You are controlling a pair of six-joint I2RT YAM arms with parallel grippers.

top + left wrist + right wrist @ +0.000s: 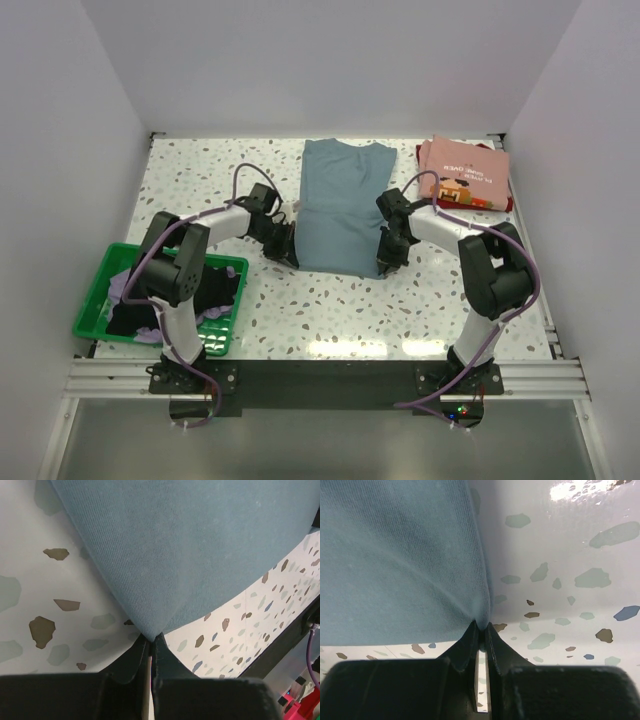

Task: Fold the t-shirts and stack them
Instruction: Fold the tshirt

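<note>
A dusty grey-blue t-shirt (340,205) lies lengthwise in the middle of the table, its sides folded in. My left gripper (288,258) is shut on its near left corner (150,630), the cloth pinched between the black fingertips (162,652). My right gripper (384,265) is shut on the near right corner (481,617) in the same way. A folded pink t-shirt (463,175) with a printed graphic lies at the back right on a dark red one (508,203). More t-shirts, black (215,285) and lavender (122,283), lie crumpled in the basket.
A green mesh basket (97,300) stands at the near left, beside the left arm. The speckled white table (330,310) ends in walls at the back and sides.
</note>
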